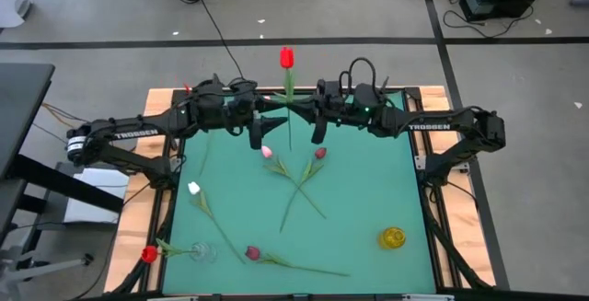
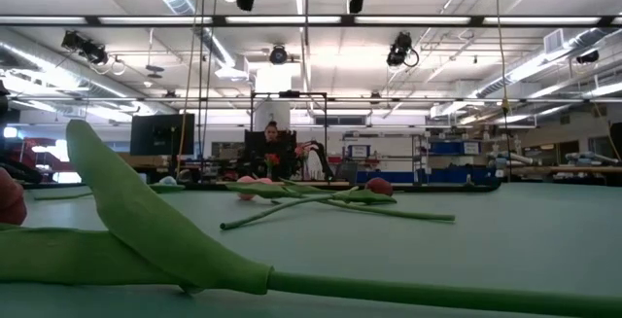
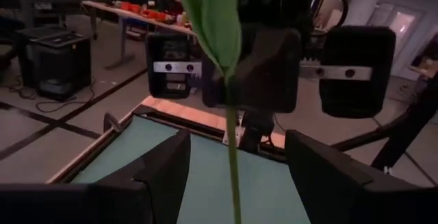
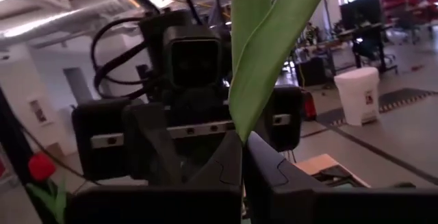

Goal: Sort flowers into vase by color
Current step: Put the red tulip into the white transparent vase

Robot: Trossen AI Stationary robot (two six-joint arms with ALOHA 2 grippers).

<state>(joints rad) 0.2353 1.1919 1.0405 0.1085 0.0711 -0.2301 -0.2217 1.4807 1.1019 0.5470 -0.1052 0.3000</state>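
The green table mat (image 1: pixel 368 191) is seen from above, framed by wooden edging, with both dark arms brought together over its far edge. A red tulip (image 1: pixel 286 59) is held upright in the air between them, its stem hanging down over the mat. The right gripper (image 4: pixel 243 157) is clamped together on the stem just below a broad green leaf (image 4: pixel 263 46). The left gripper (image 3: pixel 234 166) is set around the same stem with its fingers (image 3: pixel 168 162) standing apart, the stem passing between them without touching. On the mat, a pink tulip (image 1: pixel 267 152) and a maroon tulip (image 1: pixel 320 153) are laid with stems crossed near the middle. A white tulip (image 1: pixel 194 189) lies to the left, another maroon tulip (image 1: pixel 252 252) near the front. A second red tulip (image 1: pixel 149 254) is placed at the near left corner beside a clear glass vase (image 1: pixel 203 251), and a yellow vase (image 1: pixel 392 237) is set near right.
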